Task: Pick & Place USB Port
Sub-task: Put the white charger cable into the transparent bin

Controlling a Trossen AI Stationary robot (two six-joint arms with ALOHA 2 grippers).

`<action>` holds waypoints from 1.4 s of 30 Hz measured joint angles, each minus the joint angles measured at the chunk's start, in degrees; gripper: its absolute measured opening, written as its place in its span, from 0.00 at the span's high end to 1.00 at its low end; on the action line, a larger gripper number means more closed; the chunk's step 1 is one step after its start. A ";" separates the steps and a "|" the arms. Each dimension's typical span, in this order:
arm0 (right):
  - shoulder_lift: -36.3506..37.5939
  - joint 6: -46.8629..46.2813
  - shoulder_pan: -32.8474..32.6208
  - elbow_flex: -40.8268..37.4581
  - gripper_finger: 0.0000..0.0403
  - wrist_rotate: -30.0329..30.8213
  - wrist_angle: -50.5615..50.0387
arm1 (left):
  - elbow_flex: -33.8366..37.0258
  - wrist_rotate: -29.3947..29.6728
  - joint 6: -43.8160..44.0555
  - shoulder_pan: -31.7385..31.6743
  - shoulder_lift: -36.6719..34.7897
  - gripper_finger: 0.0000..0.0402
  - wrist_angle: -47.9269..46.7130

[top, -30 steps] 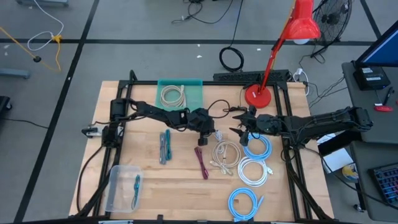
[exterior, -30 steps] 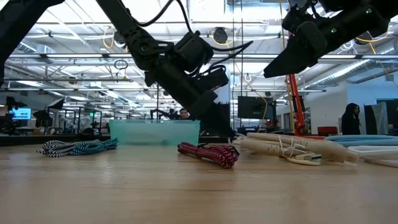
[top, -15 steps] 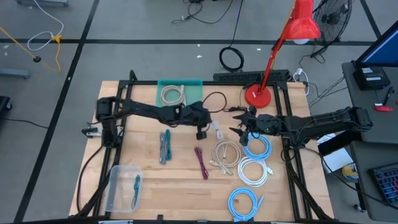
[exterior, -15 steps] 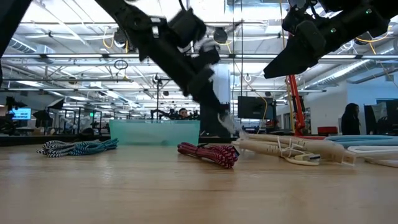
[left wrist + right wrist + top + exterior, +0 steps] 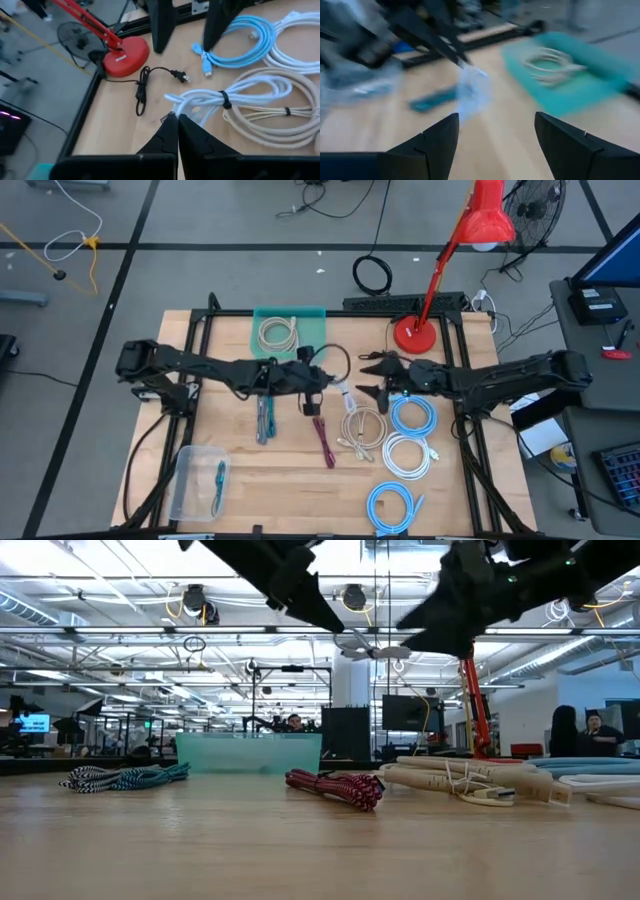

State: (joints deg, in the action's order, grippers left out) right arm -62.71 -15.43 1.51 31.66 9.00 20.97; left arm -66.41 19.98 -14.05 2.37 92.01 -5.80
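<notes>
White coiled cable [image 5: 210,97] | pinched by left end effector [image 5: 176,125] | wooden table [image 5: 290,470]

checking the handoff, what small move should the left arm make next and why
Probably hold the cable out toward the right end effector. The left end effector is shut on the white cable's end, raised off the table, the coil trailing below. The right end effector hovers open close by, possibly to take it.

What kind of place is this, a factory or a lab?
Probably a robotics lab or workshop: a wooden table strewn with coiled cables, a red desk lamp, and, in the low view, a big open hall with ceiling ducts.
</notes>
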 joint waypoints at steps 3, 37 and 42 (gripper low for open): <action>-4.13 -2.51 1.05 0.01 0.38 -6.15 6.02 | 0.02 3.72 -0.97 1.72 0.06 1.00 -0.20; -12.22 -9.00 4.14 0.07 0.38 -13.45 15.69 | 0.09 15.24 -7.35 4.79 -3.06 1.00 0.35; -12.20 -8.97 4.11 0.07 0.38 -13.45 15.79 | -0.66 15.40 -9.56 4.79 -3.02 1.00 2.61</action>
State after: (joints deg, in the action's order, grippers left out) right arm -74.91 -24.39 5.62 31.73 -4.45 36.76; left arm -67.08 35.38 -23.61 7.16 88.99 -3.18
